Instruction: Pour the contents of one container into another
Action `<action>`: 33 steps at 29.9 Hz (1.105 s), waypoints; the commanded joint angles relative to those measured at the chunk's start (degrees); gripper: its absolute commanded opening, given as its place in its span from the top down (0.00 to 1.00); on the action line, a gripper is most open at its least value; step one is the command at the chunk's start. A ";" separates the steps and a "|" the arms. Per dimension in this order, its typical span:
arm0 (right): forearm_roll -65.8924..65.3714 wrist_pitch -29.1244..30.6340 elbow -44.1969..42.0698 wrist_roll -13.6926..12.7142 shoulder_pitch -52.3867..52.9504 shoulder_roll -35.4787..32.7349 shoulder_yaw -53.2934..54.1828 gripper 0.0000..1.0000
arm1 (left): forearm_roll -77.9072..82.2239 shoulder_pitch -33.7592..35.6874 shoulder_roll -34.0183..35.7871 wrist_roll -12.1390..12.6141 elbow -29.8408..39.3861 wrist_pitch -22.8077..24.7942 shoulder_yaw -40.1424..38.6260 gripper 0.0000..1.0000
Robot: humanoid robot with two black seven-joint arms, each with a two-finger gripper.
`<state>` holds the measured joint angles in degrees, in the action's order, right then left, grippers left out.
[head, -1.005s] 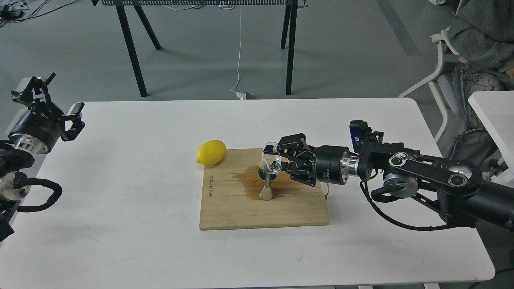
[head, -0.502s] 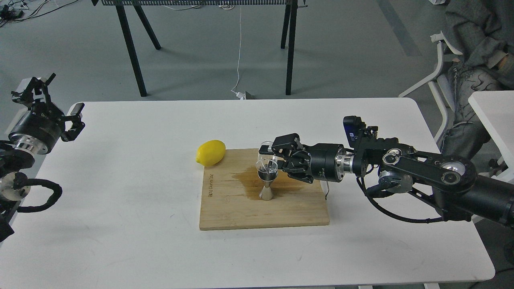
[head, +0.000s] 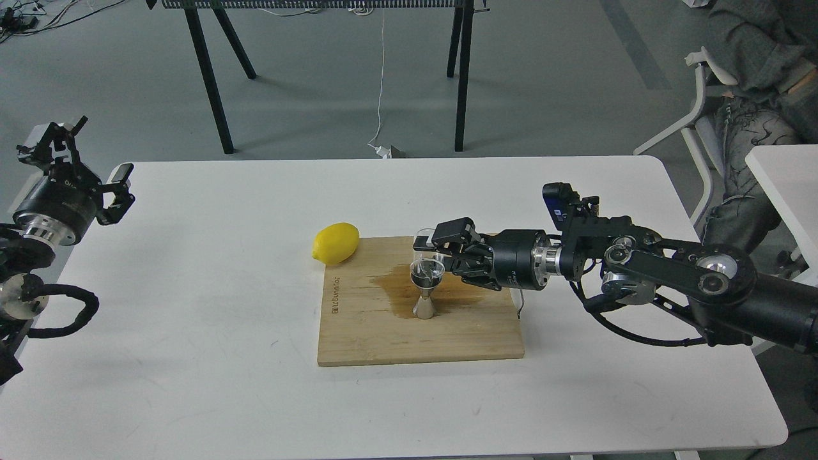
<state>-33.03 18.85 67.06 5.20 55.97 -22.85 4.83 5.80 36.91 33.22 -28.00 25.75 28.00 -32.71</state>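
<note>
My right gripper (head: pixel 441 253) reaches in from the right and is shut on the clear glass cup (head: pixel 427 239). It holds the cup just above the steel jigger (head: pixel 424 305). The jigger stands upright on the bamboo cutting board (head: pixel 473 338). Dark liquid shows where the cup's bottom meets the jigger's upper cone; I cannot tell which of the two holds it. A brown wet stain (head: pixel 393 287) spreads on the board around the jigger. My left gripper (head: pixel 89 158) is open and empty, far off at the table's left edge.
A yellow lemon (head: pixel 335 243) lies at the board's back left corner. The white table (head: pixel 192 358) carries the board. A chair and a seated person (head: pixel 754 76) are at the far right, beside a second white table (head: pixel 786 185).
My right gripper has shifted a little left and turned the cup from tilted toward upright over the jigger. Dark liquid now shows at the jigger's top. The left arm is still.
</note>
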 commanded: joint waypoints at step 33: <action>-3.88 -1.19 0.01 -0.63 3.79 1.58 -3.86 0.56 | -0.18 -0.53 0.00 0.00 0.00 0.00 0.01 0.00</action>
<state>-36.88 17.70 67.05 4.59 59.29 -21.26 2.24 5.62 36.39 33.22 -28.00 25.75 28.00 -32.69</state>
